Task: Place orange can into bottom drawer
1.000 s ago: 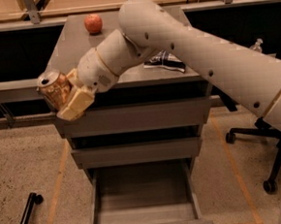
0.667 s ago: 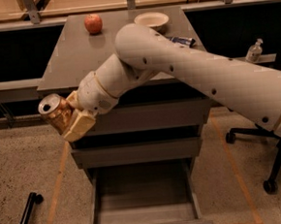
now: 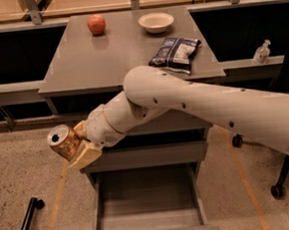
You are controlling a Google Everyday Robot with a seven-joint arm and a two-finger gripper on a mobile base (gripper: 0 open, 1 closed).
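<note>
The orange can point(image 3: 62, 141) is a golden-orange drink can with a silver top, tilted with its top facing up and left. My gripper point(image 3: 75, 144) is shut on it, its tan fingers point(image 3: 85, 153) on either side of the can's body. The can hangs in the air left of the grey cabinet, above the floor and up and left of the bottom drawer. The bottom drawer point(image 3: 147, 206) is pulled open, a deep grey box that looks empty. My white arm crosses in front of the two upper drawers.
On the cabinet top point(image 3: 81, 67) lie a red apple point(image 3: 96, 24), a white bowl point(image 3: 156, 21) and a dark chip bag point(image 3: 174, 53). A sanitizer bottle point(image 3: 261, 53) stands on the right ledge. A chair wheel point(image 3: 278, 190) is at the right, a black bar point(image 3: 24, 224) at the lower left.
My arm has lowered and drawn back, carrying the can down and slightly right, nearer the level of the drawers. The grip on the can is unchanged.
</note>
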